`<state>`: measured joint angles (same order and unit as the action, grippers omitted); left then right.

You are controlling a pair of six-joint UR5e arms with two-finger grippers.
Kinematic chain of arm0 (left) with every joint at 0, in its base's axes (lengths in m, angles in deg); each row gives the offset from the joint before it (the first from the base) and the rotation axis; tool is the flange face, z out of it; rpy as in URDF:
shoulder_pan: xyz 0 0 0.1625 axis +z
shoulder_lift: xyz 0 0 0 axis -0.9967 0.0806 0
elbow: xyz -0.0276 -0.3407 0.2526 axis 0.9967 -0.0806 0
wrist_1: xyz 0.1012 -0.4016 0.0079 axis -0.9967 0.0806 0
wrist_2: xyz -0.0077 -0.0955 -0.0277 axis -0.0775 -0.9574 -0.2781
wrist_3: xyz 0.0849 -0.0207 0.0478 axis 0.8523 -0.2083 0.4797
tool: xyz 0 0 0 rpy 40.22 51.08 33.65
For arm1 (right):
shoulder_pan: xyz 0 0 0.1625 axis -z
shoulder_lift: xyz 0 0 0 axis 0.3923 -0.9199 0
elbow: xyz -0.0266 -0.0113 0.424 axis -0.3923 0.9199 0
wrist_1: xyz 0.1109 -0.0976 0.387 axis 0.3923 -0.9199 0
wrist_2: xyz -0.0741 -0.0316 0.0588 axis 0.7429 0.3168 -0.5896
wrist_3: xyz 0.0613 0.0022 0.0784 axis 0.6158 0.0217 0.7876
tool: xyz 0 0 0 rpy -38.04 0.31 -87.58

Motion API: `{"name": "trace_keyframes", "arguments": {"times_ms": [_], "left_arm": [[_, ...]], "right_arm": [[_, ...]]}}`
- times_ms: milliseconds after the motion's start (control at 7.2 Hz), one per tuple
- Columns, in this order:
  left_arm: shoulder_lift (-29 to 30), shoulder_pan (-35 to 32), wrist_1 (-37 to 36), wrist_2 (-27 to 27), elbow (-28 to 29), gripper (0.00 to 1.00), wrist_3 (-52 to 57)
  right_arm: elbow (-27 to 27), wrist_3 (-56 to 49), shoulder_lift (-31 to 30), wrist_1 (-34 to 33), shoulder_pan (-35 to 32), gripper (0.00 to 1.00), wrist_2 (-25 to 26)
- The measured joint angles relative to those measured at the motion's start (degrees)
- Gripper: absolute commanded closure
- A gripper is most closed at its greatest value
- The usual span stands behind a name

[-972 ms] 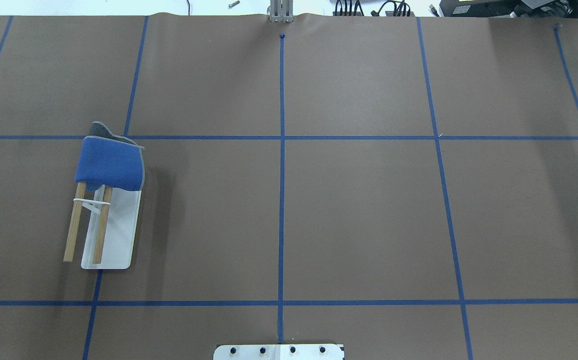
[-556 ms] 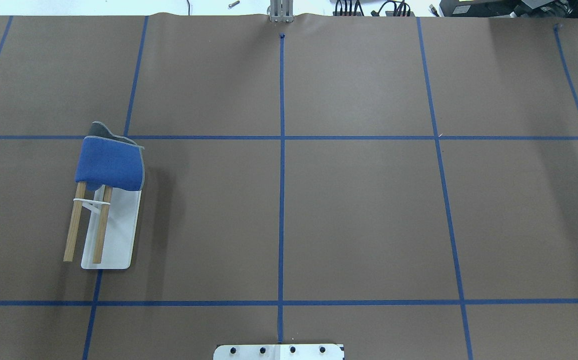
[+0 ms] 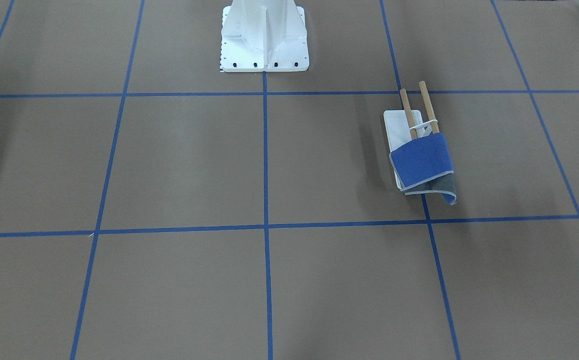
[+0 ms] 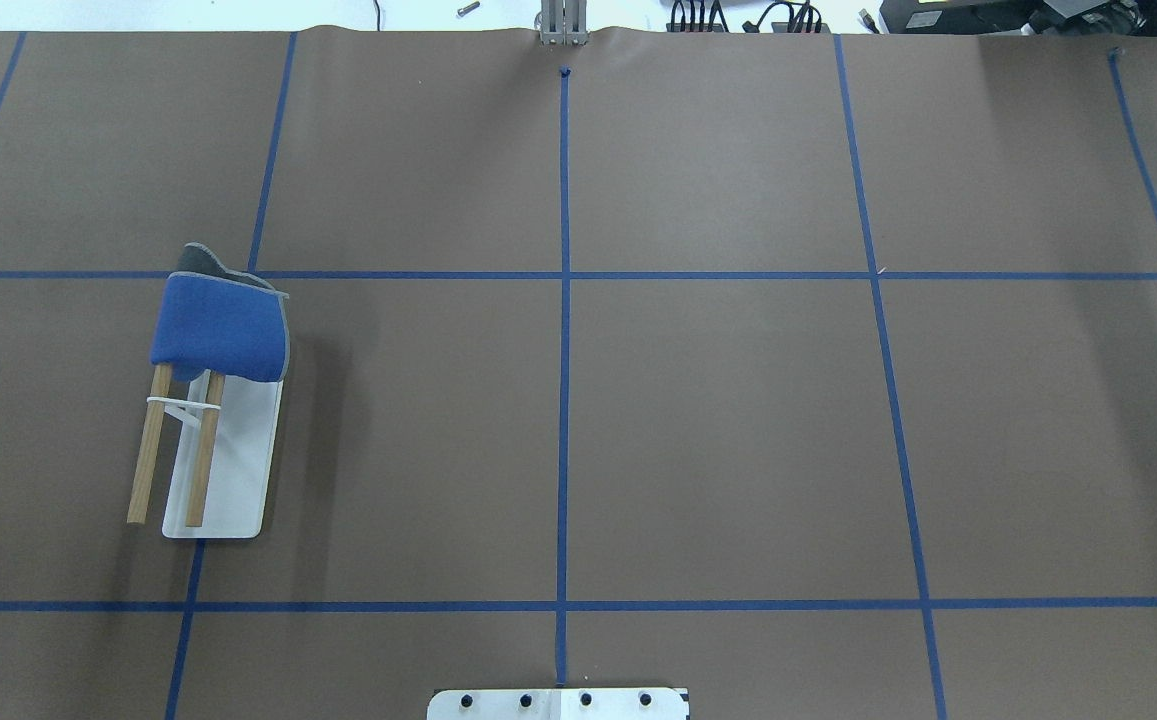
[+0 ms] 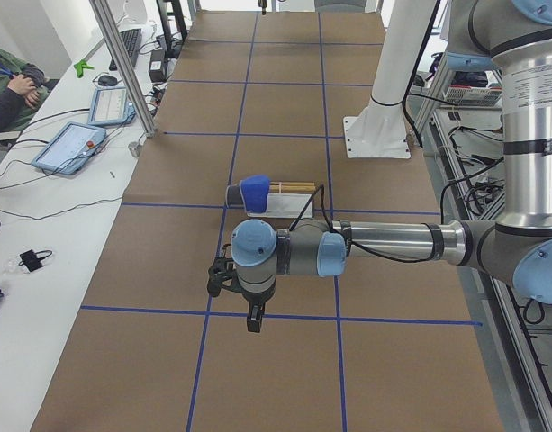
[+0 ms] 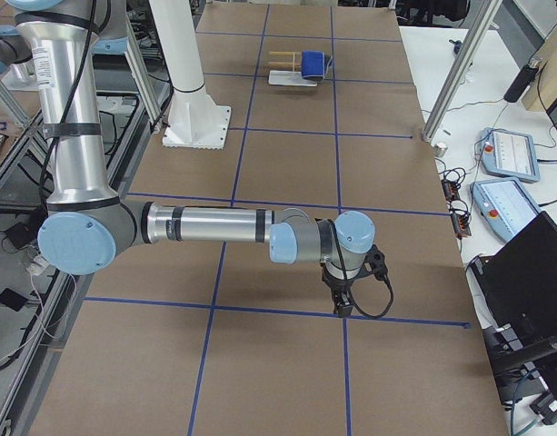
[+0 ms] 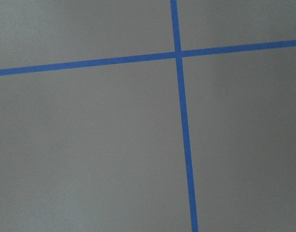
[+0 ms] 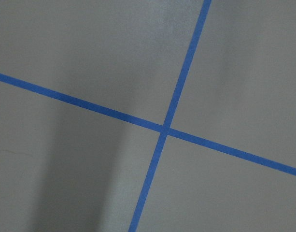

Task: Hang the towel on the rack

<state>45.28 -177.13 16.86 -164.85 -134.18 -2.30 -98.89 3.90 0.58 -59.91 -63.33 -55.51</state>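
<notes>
Toward the tabletop's left edge, midway between its robot-side and operator-side edges, 1 rack [image 4: 238, 480] stands on the brown surface. 1 towel [image 4: 221, 328] is draped over the operator-side ends of its 2 wooden rods [image 4: 148, 455], with a grey flap hanging past them. The 2 arms are well apart from it. The left gripper [image 5: 253, 324] hangs nearer the left edge, apparently above a blue tape line [image 5: 276, 315], and the right gripper [image 6: 343, 307] hangs toward the right edge. Whether either is open or closed, I cannot tell. 1 white pedestal [image 3: 264, 37] sits mid robot-side edge. 2 tablets [image 5: 70, 147] lie beyond the operator-side edge.
</notes>
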Motion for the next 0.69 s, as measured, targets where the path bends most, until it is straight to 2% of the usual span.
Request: {"name": "trace_keyframes", "arguments": {"times_ms": [694], "left_arm": [[-0.09, 0.0, 0.0, -0.02, 0.07, 0.01, 0.0]], "right_arm": [[-0.21, 0.0, -0.69, 0.25, 0.01, 0.0, 0.0]]}}
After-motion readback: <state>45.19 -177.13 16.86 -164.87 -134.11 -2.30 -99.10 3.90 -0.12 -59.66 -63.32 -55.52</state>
